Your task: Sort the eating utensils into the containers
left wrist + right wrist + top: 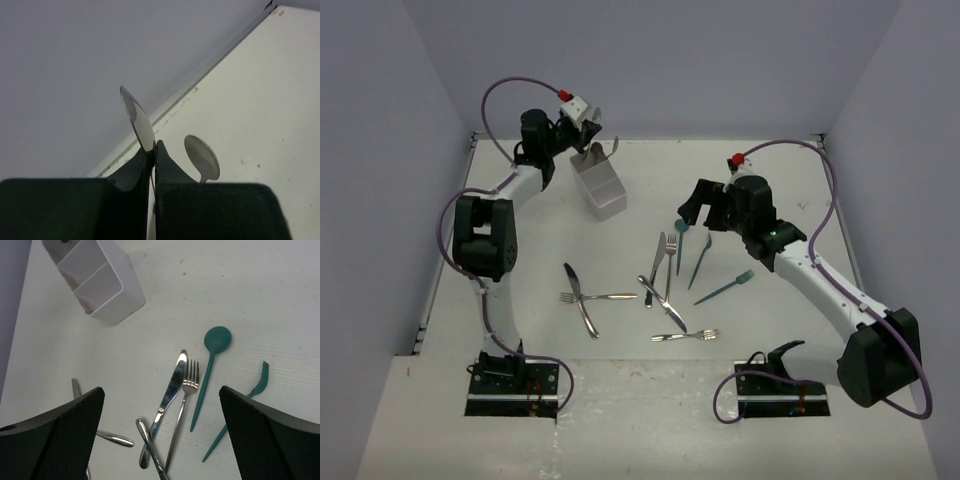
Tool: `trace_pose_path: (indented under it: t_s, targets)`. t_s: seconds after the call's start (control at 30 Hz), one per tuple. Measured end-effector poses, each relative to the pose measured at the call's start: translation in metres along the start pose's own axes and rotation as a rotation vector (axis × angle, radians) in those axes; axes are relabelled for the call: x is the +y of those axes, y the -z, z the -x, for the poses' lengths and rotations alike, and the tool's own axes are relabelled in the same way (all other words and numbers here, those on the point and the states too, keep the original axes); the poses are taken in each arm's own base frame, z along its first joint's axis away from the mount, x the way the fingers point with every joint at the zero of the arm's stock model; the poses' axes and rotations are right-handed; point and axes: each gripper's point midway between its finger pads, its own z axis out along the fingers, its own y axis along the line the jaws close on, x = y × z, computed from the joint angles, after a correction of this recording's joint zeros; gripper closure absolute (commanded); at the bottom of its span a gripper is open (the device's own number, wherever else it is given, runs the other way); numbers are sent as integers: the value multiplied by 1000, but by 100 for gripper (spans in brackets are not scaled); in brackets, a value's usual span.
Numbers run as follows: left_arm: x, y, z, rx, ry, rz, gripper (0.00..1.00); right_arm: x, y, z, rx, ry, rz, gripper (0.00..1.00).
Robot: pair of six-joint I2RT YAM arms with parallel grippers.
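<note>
My left gripper hangs over the far end of the white three-compartment organiser. In the left wrist view it is shut on a silver spoon, bowl pointing up. A second silver spoon stands beside it, also seen in the top view. My right gripper is open and empty above the loose utensils; in its wrist view it spans a silver knife, a silver fork and a teal spoon. The organiser shows at the upper left there.
More utensils lie mid-table: a teal knife, a teal fork, crossed silver pieces, a silver knife and a silver fork. Grey walls enclose the table's back and sides.
</note>
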Motion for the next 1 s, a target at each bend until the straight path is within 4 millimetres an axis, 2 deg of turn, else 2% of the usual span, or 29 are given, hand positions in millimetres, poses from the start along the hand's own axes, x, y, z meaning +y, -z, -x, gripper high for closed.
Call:
trace_pose_path:
  t_s: [0.1,0.17,0.23,0.33,0.47,0.5,0.53,0.57,0.7,0.77,0.83,0.87,1.0]
  targets:
    - [-1,-1,-38,80,-3,-5,100,-7,0,-3,9,-3,-35,1]
    - [-2,0,-55,120,-4,-11,100,-11,0,-5,8,-6,-52,1]
    - [-4,1,-59,127,-17,-21,100,-14,0,-6,10,-11,-67,1]
    - [-6,1,-60,130,-24,-32,91,-19,-3,-11,24,-24,-88,1]
    - [-8,5,-61,146,-36,-37,89,-27,-11,-22,58,-40,-121,1]
    - [-9,6,-60,150,-40,-38,86,-29,-12,-25,65,-43,-129,1]
    - [-10,9,-59,155,-44,-38,78,-31,-13,-27,70,-47,-135,1]
    - [-10,11,-58,162,-47,-38,59,-32,-13,-28,74,-49,-139,1]
    - [-11,17,-47,170,-55,-29,50,-32,-13,-29,76,-54,-140,1]
    - [-10,20,-38,165,-63,-20,36,-33,-13,-29,77,-54,-141,1]
    - [-11,25,-27,158,-75,-16,27,-33,-14,-30,79,-55,-142,1]
    - [-12,27,-20,151,-79,-13,0,-33,-14,-30,80,-55,-144,1]
    - [-10,37,17,111,-80,25,0,-40,-17,-37,98,-65,-180,1]
